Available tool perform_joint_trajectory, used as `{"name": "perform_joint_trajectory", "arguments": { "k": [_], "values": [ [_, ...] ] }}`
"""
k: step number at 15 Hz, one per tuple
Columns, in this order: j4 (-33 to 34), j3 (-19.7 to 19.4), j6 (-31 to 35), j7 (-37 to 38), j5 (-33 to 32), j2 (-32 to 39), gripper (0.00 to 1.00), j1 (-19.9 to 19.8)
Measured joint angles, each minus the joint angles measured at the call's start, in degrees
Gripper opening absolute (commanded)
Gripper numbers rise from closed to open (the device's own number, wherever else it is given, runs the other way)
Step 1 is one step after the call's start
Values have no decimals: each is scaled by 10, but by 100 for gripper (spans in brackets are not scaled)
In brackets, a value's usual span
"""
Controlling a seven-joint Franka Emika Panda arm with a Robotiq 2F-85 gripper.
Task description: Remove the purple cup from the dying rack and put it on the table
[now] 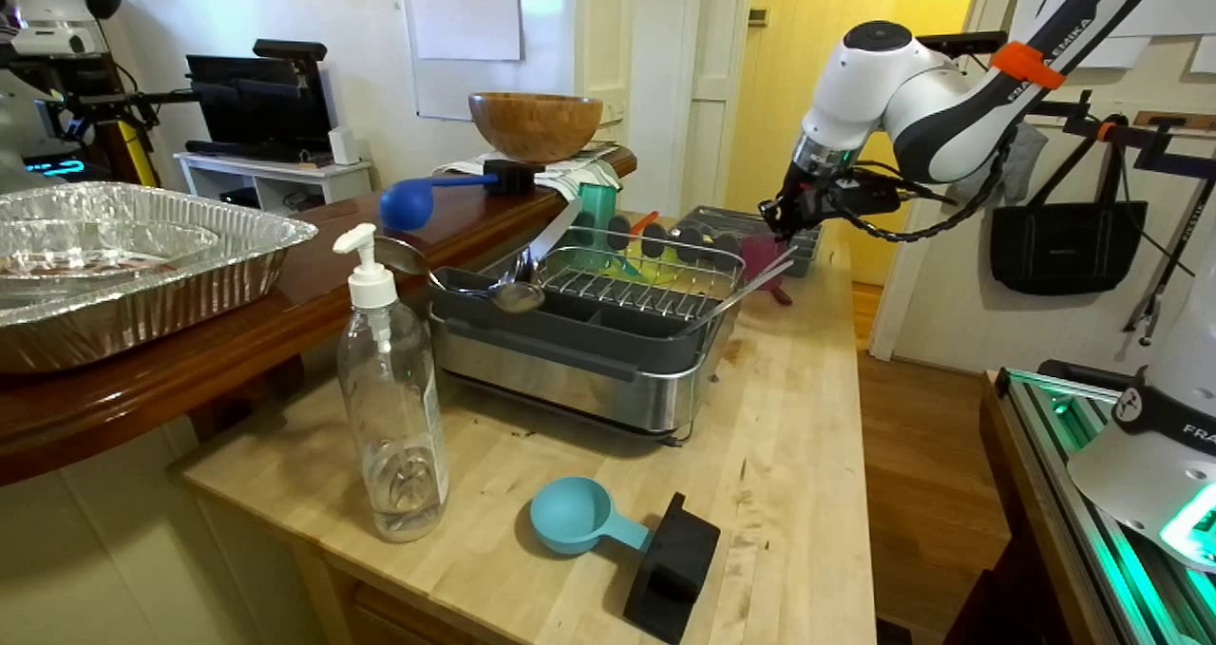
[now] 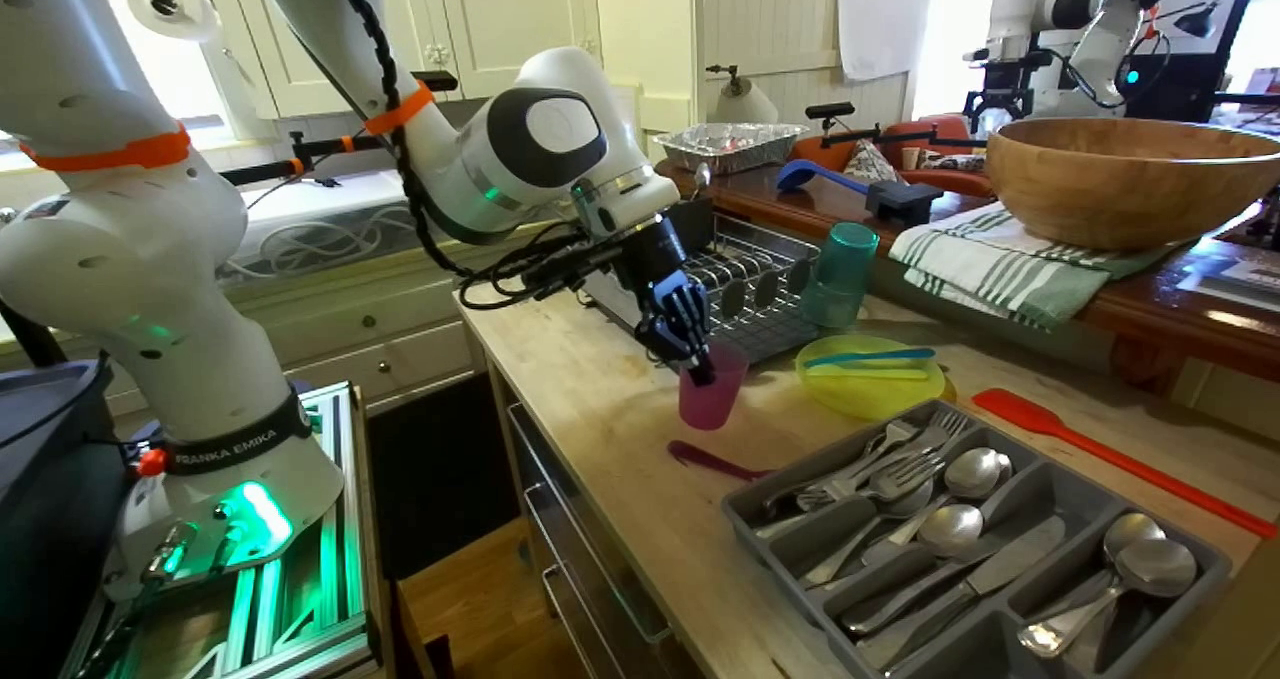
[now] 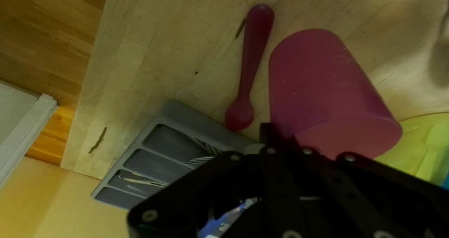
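I see a pale wooden counter (image 1: 798, 436) with a dark raised ledge (image 1: 475, 215) along the long edge away from the robot base (image 2: 308, 487). Across the counter's middle stands the dish rack (image 1: 570, 379); its gray holder (image 1: 570, 320) carries metal utensils (image 1: 518, 295), and a teal cup (image 2: 840, 279) stands at its end. By one short edge I have a gray cutlery tray (image 3: 198, 123), its compartments holding forks (image 2: 905, 474), spoons (image 2: 950, 531) and knives (image 2: 1020, 556). Toward the opposite short edge, near the ledge-side corner, a clear pump bottle (image 1: 389, 384) contains some liquid (image 1: 404, 493). A yellow plate (image 2: 875, 397), between rack and tray near the ledge, bears a blue utensil (image 2: 870, 356) and a yellow utensil (image 2: 870, 372). Off the rack, near the long edge on the base's side, is the purple cup (image 2: 715, 404): pinkish, smooth-sided, narrower at its bottom, mouth up, leaning slightly. My gripper (image 2: 703, 367) is pinching its rim; I cannot tell whether the cup's bottom touches the counter. A dark pink spoon (image 3: 253, 55) lies just beside it.
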Motion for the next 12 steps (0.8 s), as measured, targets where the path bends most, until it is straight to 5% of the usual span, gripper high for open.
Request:
{"name": "perform_joint_trajectory", "arguments": {
  "k": [1, 2, 5, 12],
  "values": [
    [-3, 0, 3, 12, -10, 0, 6, -1],
    [-6, 0, 6, 24, -20, 0, 31, -1],
    [-10, 0, 9, 58, -52, 0, 40, -3],
    [-11, 0, 9, 108, -99, 0, 92, -3]
  ]
}}
